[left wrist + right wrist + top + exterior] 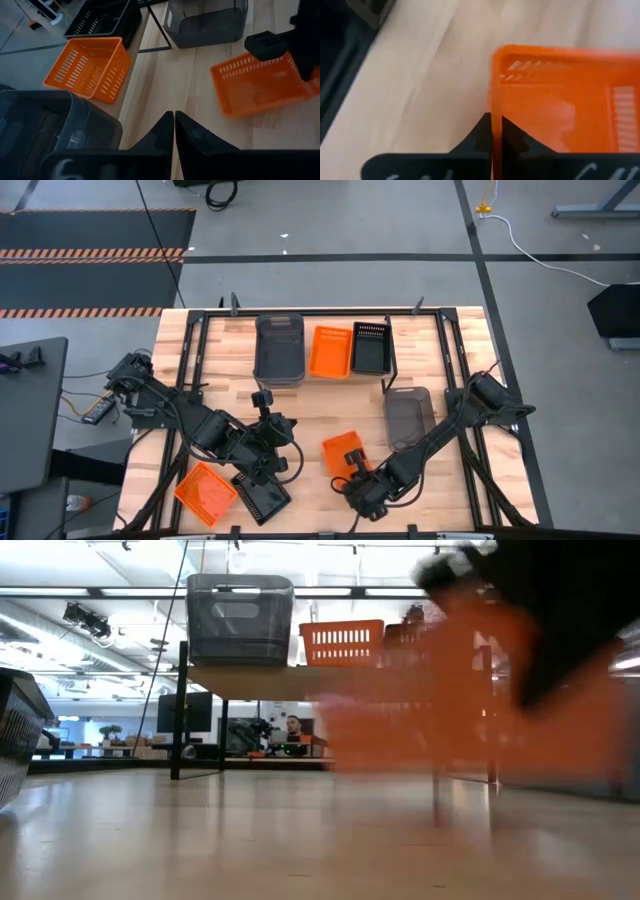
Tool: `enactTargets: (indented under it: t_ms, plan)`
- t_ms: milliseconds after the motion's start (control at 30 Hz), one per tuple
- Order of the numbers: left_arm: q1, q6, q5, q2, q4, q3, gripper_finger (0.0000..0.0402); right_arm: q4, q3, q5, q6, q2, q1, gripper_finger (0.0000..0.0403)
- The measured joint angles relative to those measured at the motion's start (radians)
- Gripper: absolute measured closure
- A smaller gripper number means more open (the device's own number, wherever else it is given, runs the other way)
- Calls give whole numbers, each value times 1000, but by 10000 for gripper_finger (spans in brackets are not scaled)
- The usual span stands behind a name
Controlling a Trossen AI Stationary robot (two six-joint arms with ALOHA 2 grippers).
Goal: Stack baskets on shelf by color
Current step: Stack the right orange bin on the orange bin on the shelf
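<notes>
While the right claw [496, 131] is clenched on one thin wall of the orange mesh basket [344, 452], near the surface's front edge, a slip or tilt on lifting is risked — the shelf [235, 328] lies well away. Left claw [174, 131] clenched, empty.

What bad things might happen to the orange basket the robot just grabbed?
The right gripper pinches only the thin rim of the orange basket, so it might tilt or slip when lifted. The left gripper, jaws shut, sits close beside it over the table, so the arms could bump. The shelf already holds baskets, so a sloppy placement could knock them.
</notes>
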State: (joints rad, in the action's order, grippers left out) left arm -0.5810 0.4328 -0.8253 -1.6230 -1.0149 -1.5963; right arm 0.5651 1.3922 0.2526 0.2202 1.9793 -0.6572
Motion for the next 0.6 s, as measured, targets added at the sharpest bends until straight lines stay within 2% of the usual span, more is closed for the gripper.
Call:
enactTargets:
  t_ms: [400,600]
  plan:
    - [-5,-2,-2,0,-4,0,384,475,559,315,-123,-3,51,392]
    - [-30,-35,-64,0,-9,0,389,634,747,415,-118,-4,135,393]
